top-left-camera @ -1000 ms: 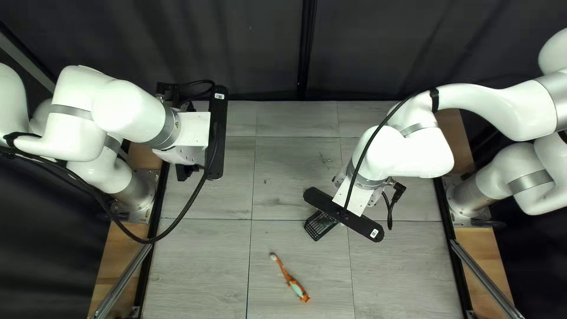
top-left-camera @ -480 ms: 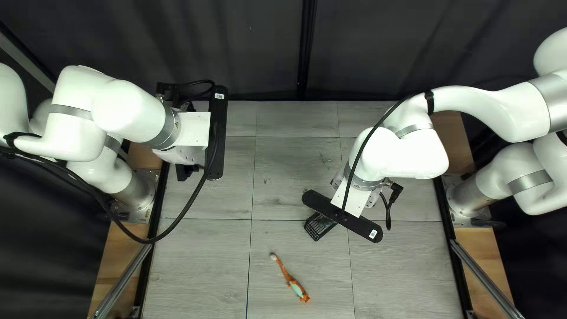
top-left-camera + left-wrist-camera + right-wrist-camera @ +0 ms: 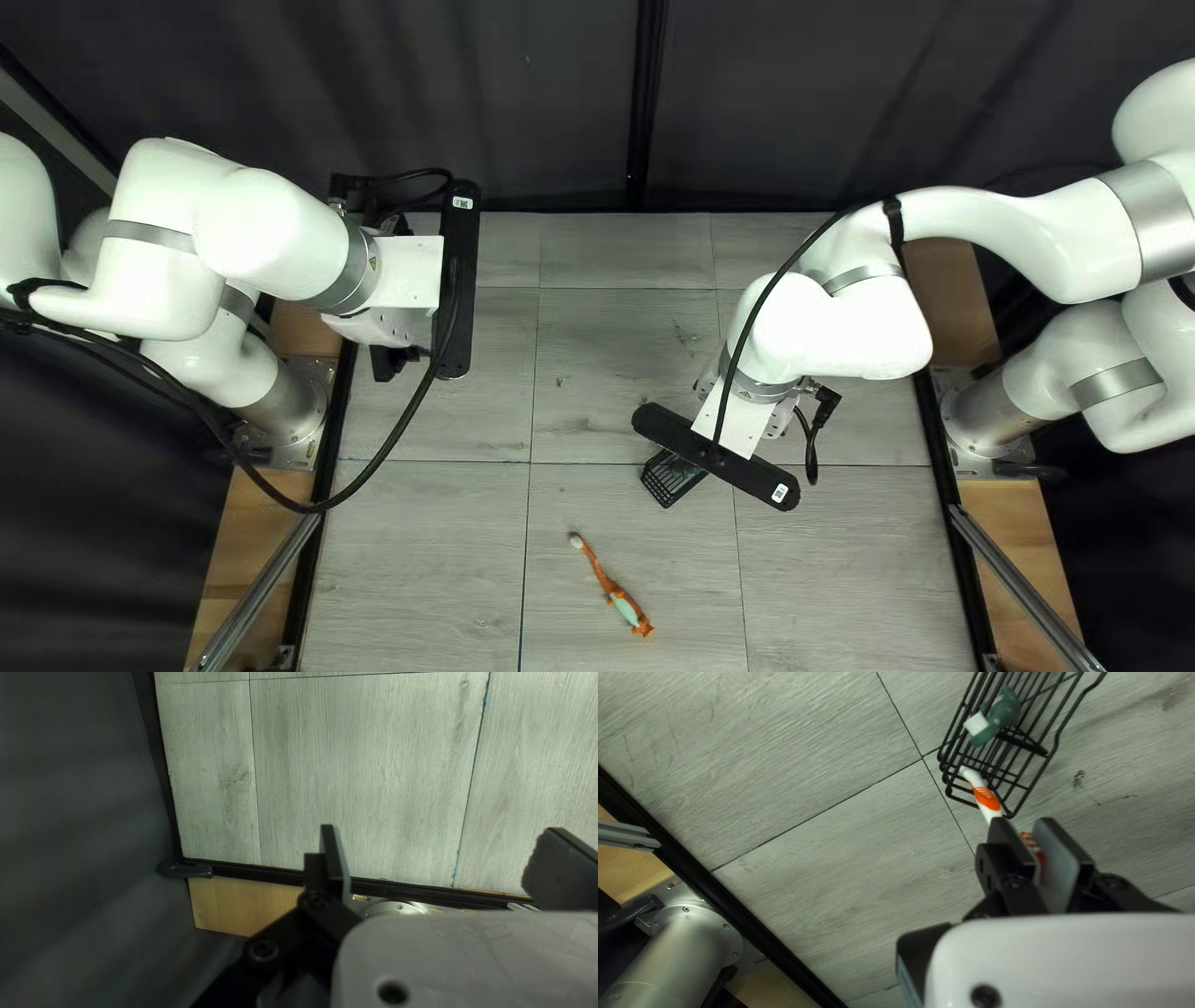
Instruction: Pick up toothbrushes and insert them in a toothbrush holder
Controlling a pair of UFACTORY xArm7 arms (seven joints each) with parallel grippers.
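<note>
Now that the right pincer [image 3: 1026, 827], clamped on the white toothbrush [image 3: 988, 799], has edged down toward the table in the top left view, insertion into the wire holder [image 3: 669, 483] appears near. Left pincer [image 3: 441, 832] stands wide, empty; orange toothbrush [image 3: 609, 589] lies at the holder's seven o'clock.

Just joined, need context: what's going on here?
The right hand grips a white-and-orange toothbrush, its far end over the wire basket's near end; I can't tell if it's inside yet. A green toothbrush is already in the basket. An orange one lies loose on the table. The left hand is open and empty, off by the table's left side.
</note>
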